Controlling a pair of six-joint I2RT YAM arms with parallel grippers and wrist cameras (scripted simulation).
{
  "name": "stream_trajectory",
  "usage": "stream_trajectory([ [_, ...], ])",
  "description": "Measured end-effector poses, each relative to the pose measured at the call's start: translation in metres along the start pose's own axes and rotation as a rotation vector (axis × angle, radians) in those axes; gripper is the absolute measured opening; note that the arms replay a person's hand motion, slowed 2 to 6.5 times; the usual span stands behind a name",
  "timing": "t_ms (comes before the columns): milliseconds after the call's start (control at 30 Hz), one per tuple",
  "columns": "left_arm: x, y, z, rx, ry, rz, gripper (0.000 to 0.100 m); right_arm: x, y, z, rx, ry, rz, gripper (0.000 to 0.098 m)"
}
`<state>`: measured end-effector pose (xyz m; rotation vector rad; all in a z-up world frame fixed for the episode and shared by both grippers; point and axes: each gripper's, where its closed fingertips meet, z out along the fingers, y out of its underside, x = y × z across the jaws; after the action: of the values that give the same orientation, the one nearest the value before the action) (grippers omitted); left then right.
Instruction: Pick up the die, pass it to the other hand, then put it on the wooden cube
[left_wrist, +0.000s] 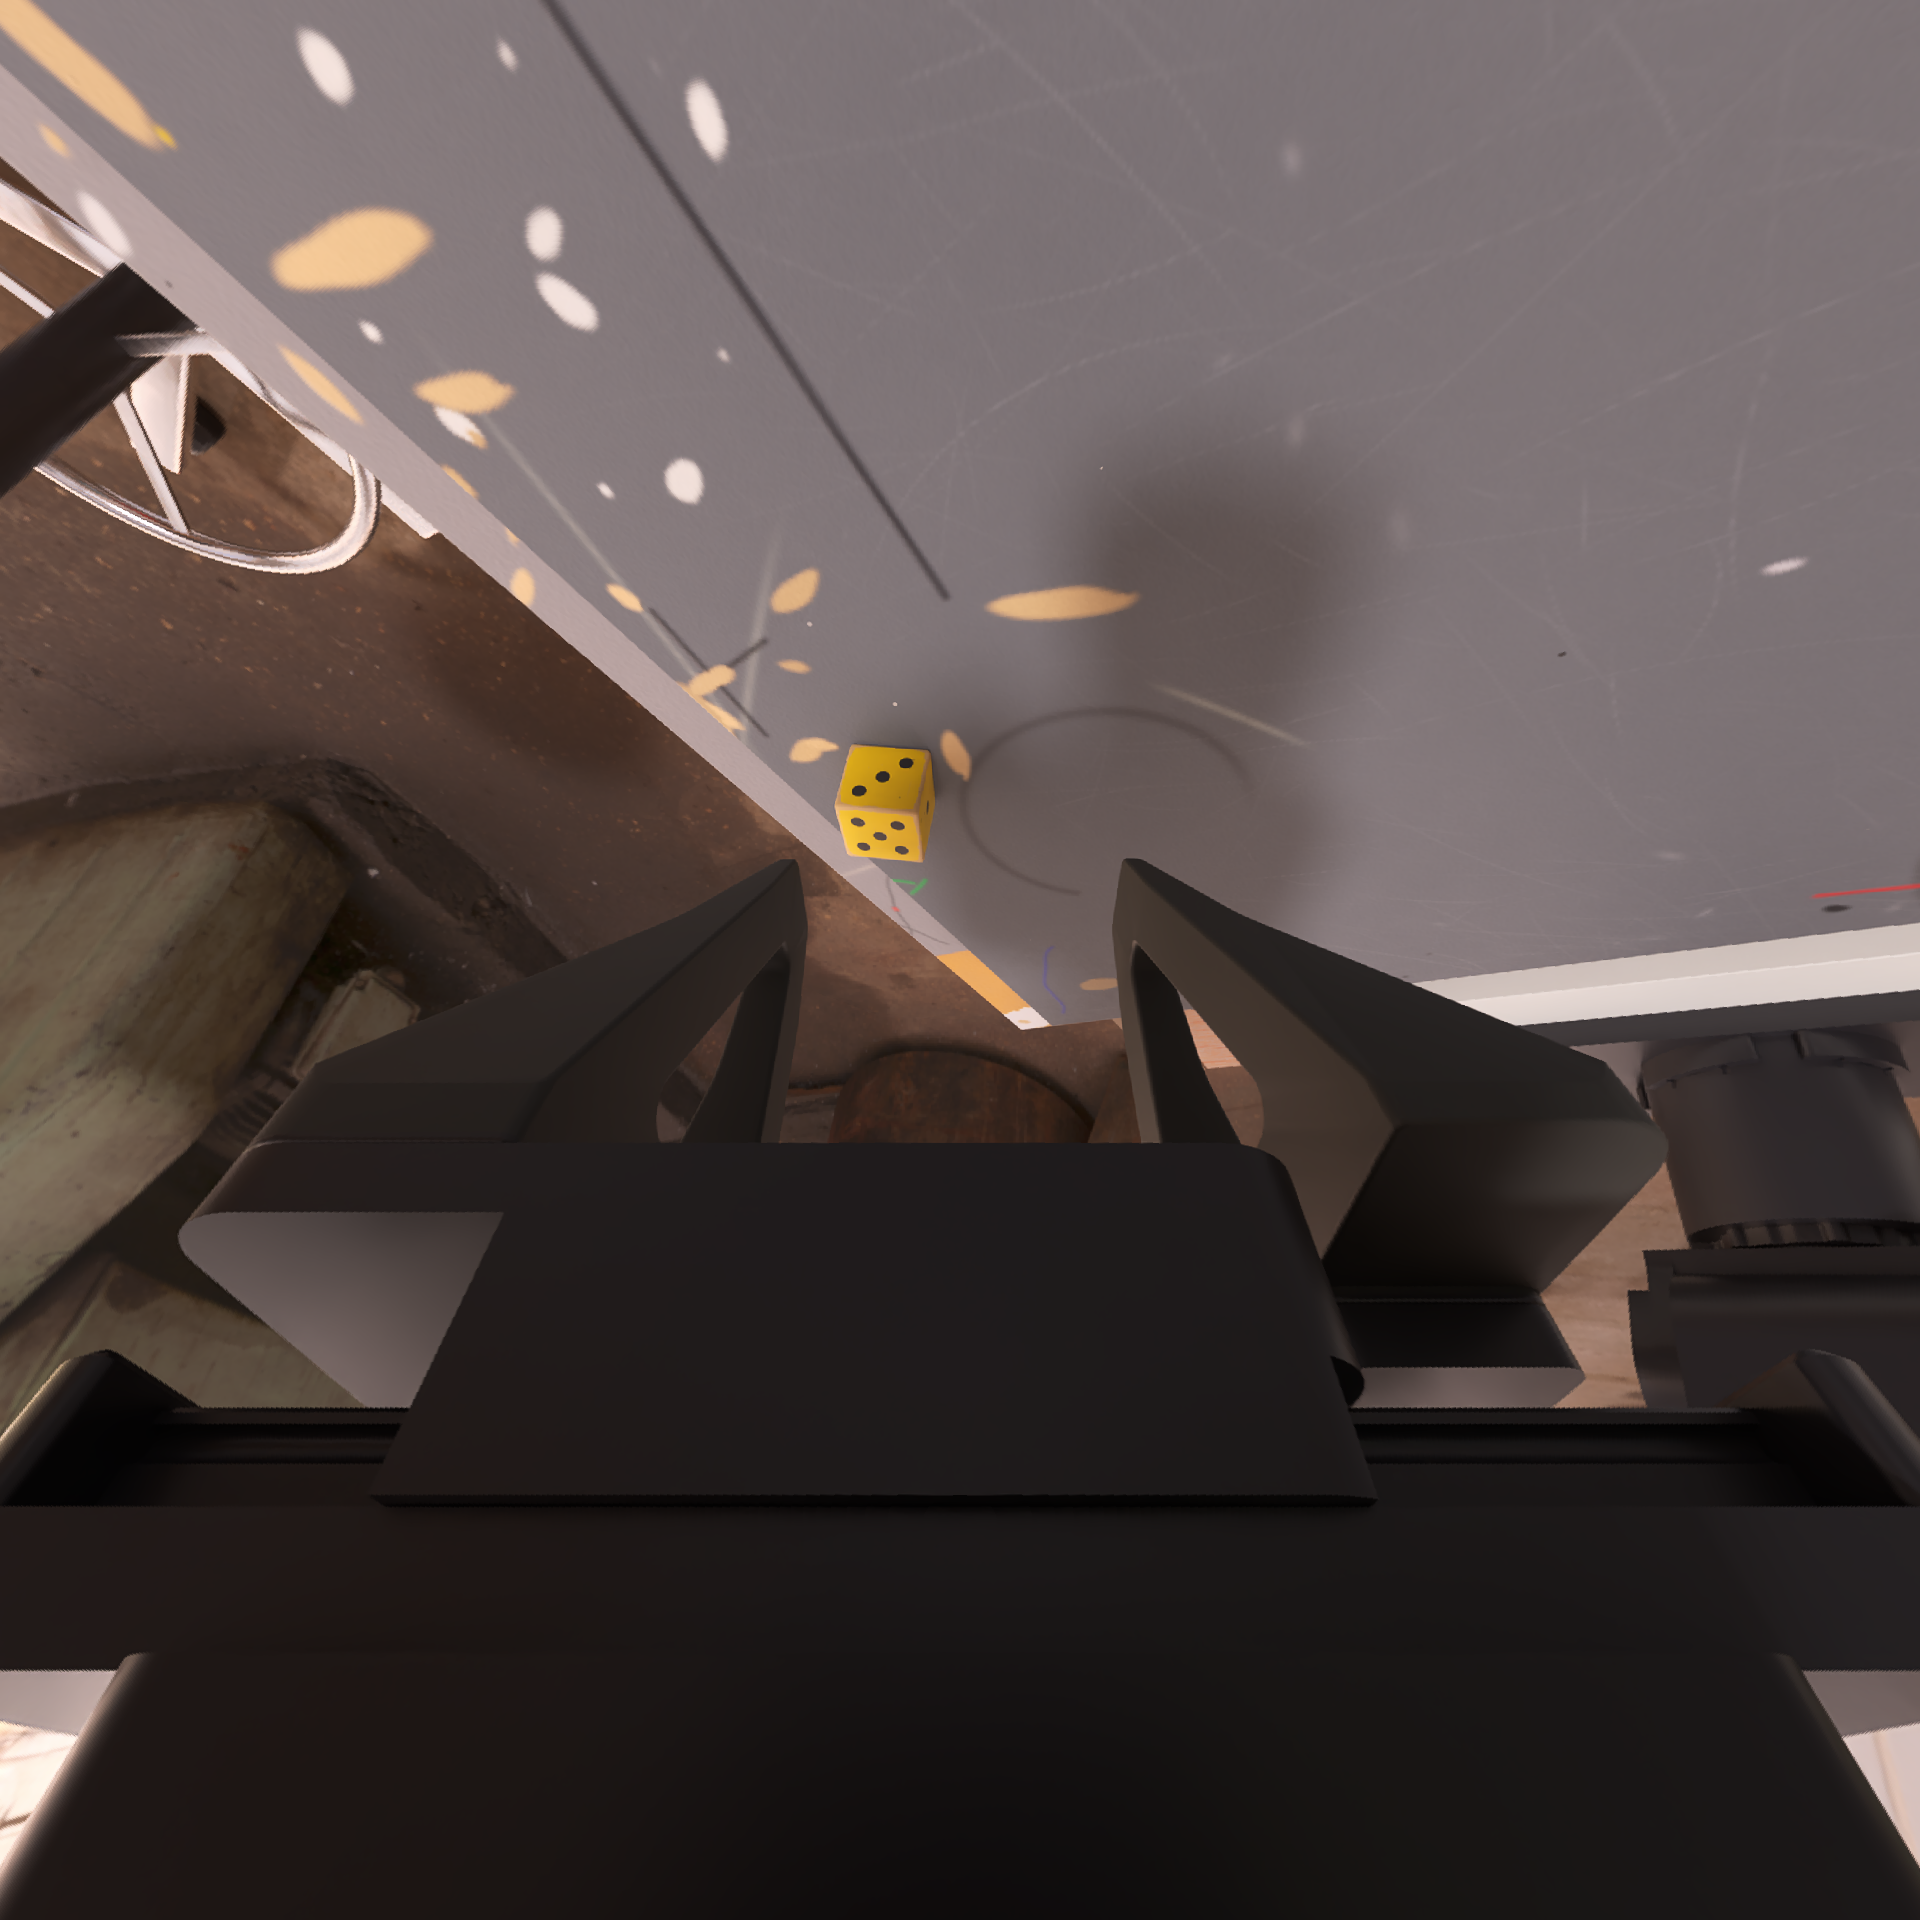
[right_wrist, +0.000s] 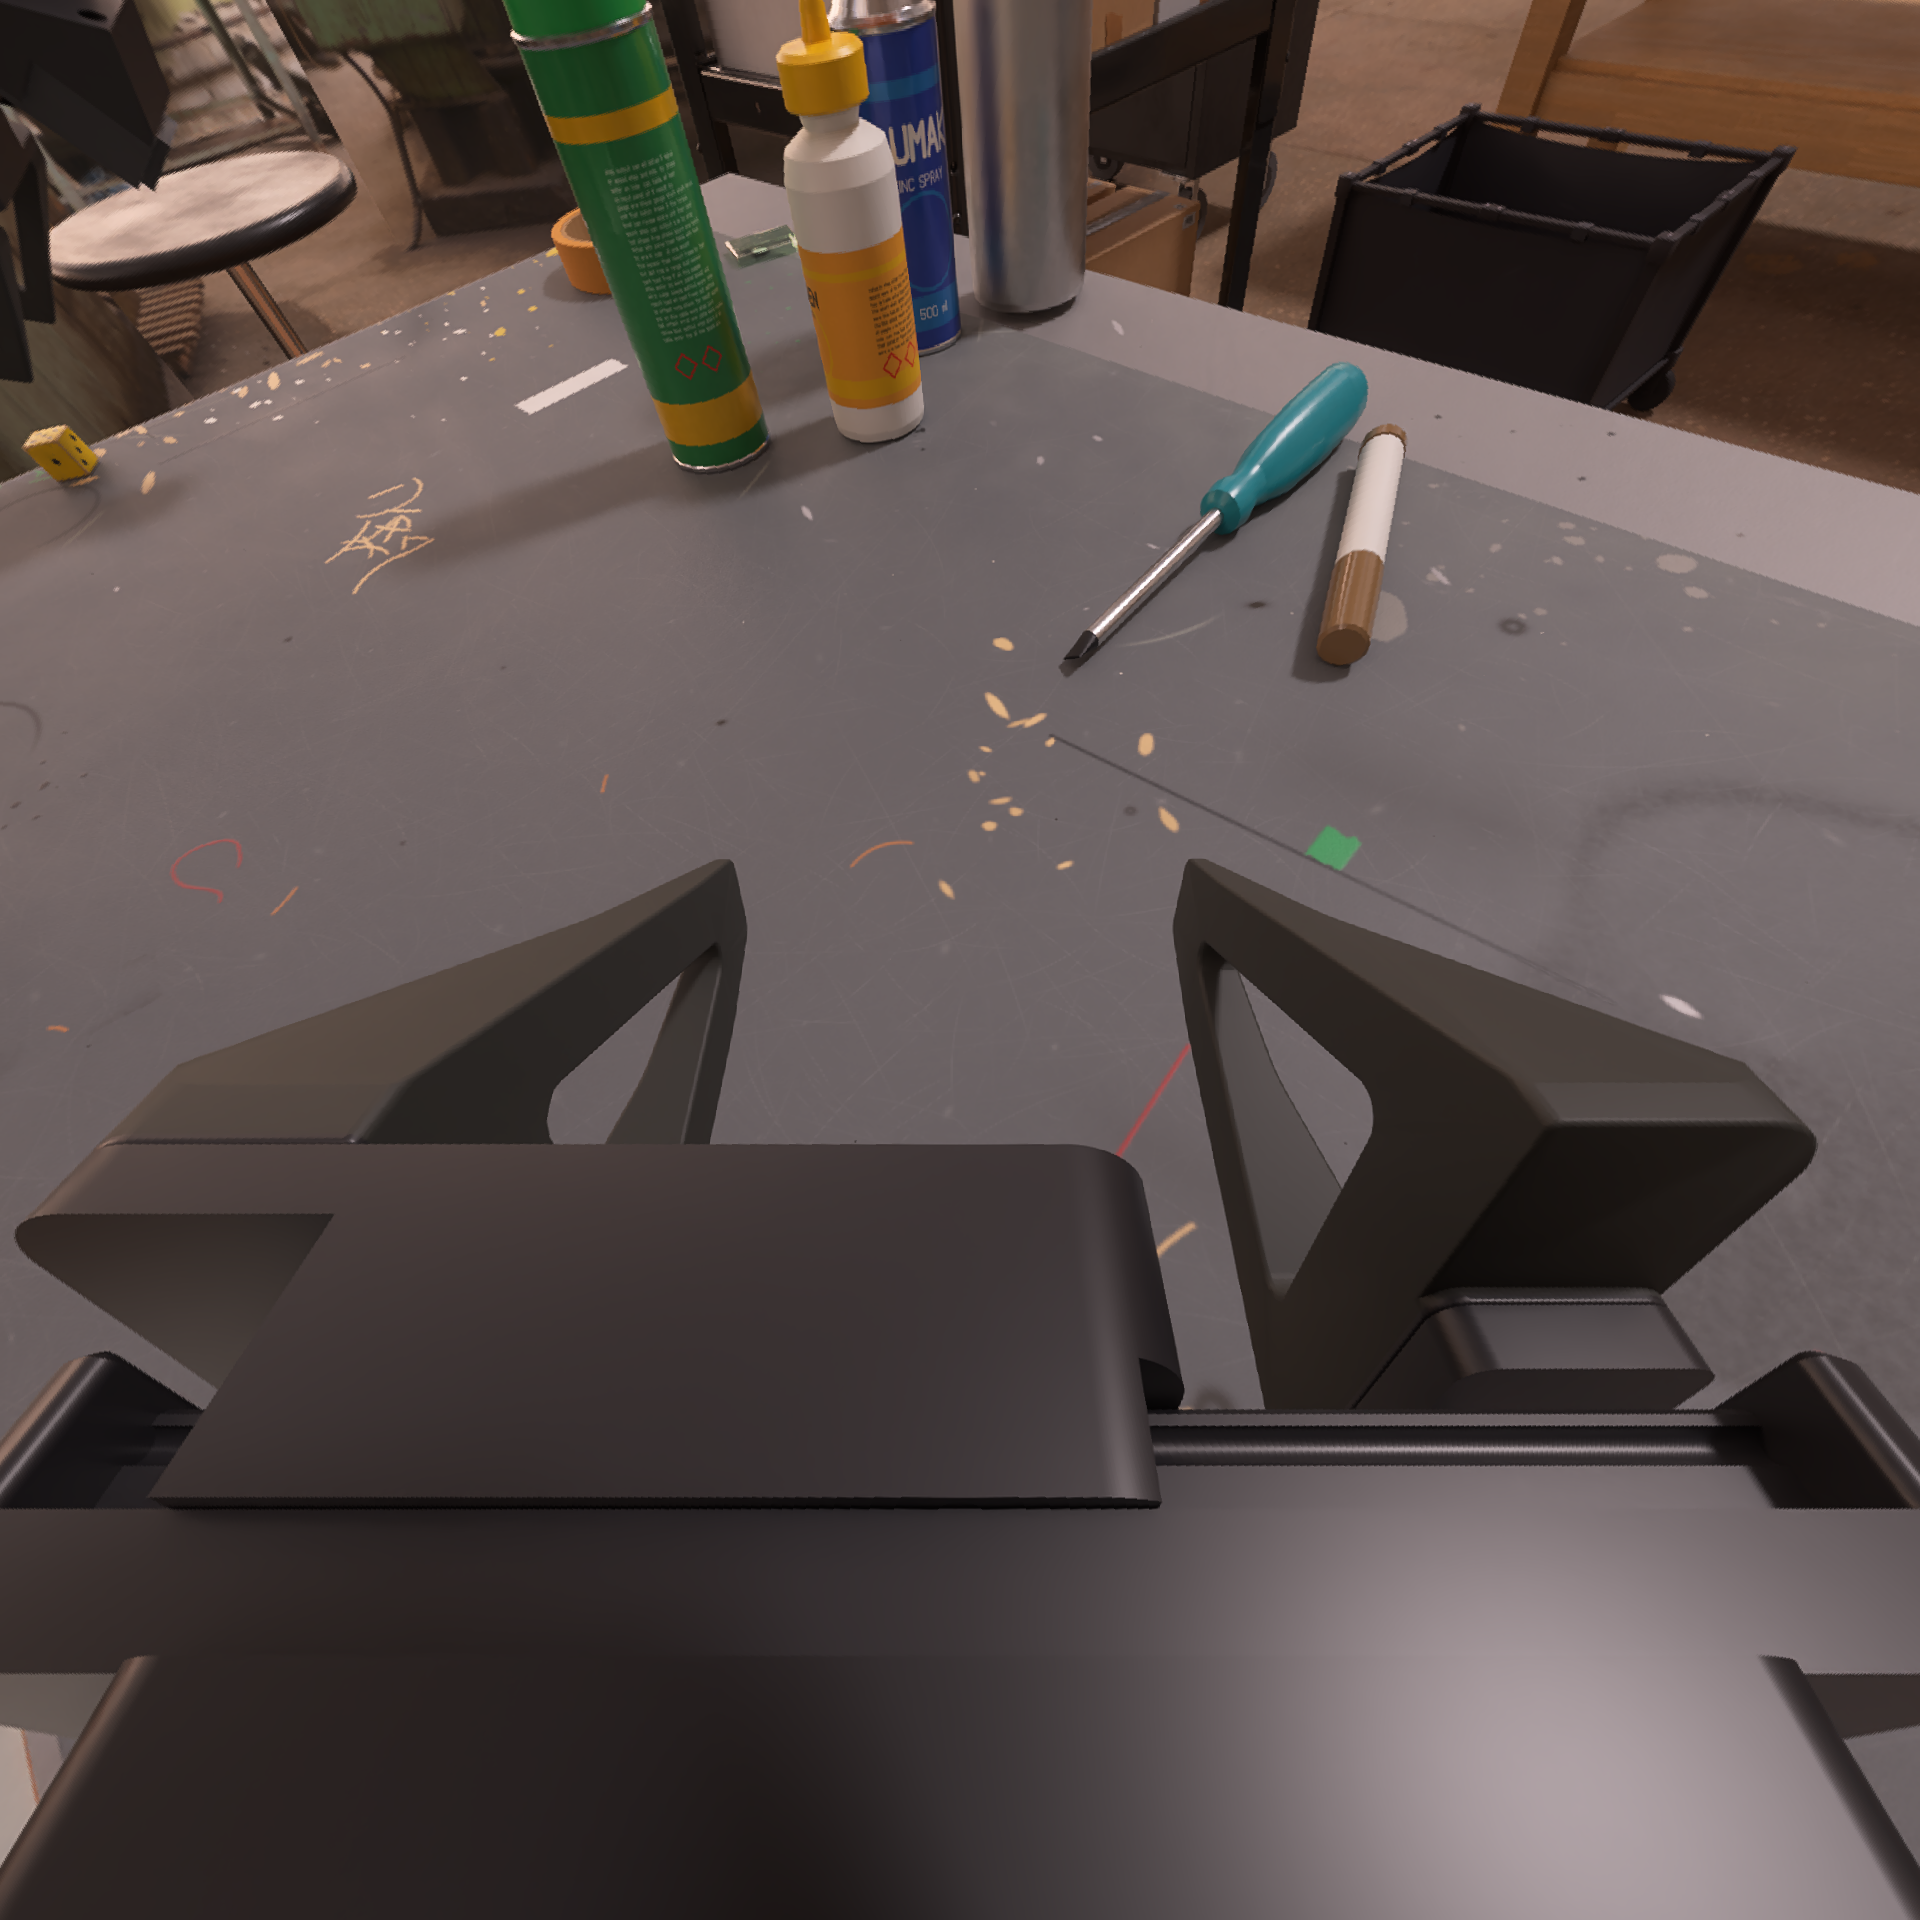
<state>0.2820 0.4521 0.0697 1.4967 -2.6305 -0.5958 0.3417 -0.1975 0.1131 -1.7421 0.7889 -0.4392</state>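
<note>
Opening step, the pick-up: left claw spread wide and empty, lined up on the yellow die sitting right at the edge of the grey surface. Right claw waits agape, holding nothing. Next it probably needs a careful straddle, no nudging it off

a workshop: beyond the right fingers, a scuffed, paint-flecked grey workbench carries spray cans, a glue bottle, a screwdriver and a marker; a stool stands past its edge.
</note>
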Motion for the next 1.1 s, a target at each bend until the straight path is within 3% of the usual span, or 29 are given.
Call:
stream_trajectory([
  [167,-0.001,0.0,0.011,-0.051,0.018,0.012,0.056,-0.001,-0.001,-0.001,0.005,-0.001,-0.003,0.0704],
  [633,-0.007,0.008,0.036,-0.229,0.038,0.039,0.055,-0.002,-0.002,-0.002,0.011,-0.006,-0.011,0.0704],
  [1100,-0.015,0.01,0.044,-0.345,0.031,0.058,0.051,-0.002,-0.003,-0.002,0.011,-0.006,-0.02,0.0706],
])
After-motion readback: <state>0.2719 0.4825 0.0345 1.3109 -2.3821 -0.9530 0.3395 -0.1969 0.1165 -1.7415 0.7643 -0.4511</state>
